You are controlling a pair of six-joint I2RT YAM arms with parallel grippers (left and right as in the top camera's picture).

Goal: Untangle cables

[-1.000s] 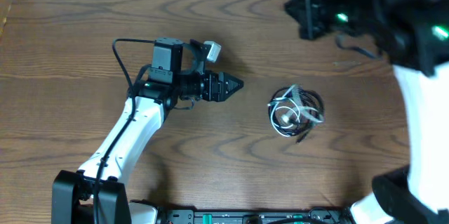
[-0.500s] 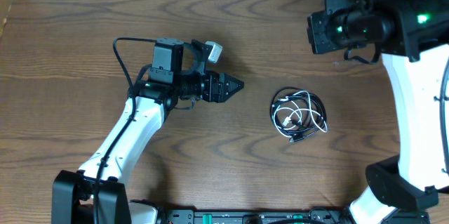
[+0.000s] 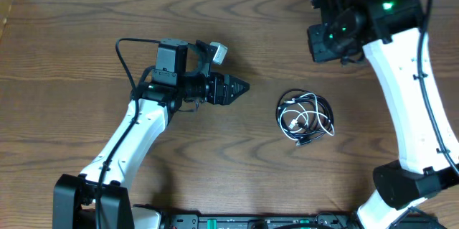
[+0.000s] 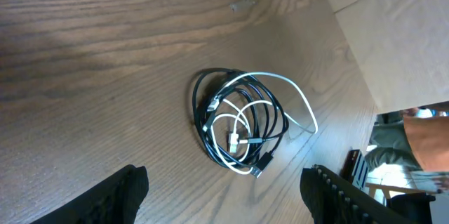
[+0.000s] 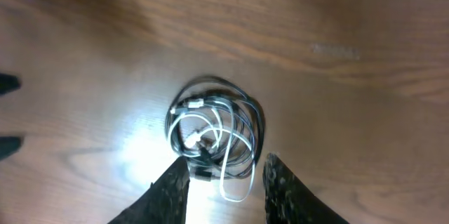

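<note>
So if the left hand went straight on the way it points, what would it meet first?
Probably the cables: the tangle lies ahead of the left hand, nothing between, though depth is unclear.

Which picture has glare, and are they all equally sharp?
Right wrist view: slightly blurred, with a bright glare patch on the table beside the cables. Left wrist view: sharp, with a soft shadow across the upper left. Overhead view: evenly lit and clear.
</note>
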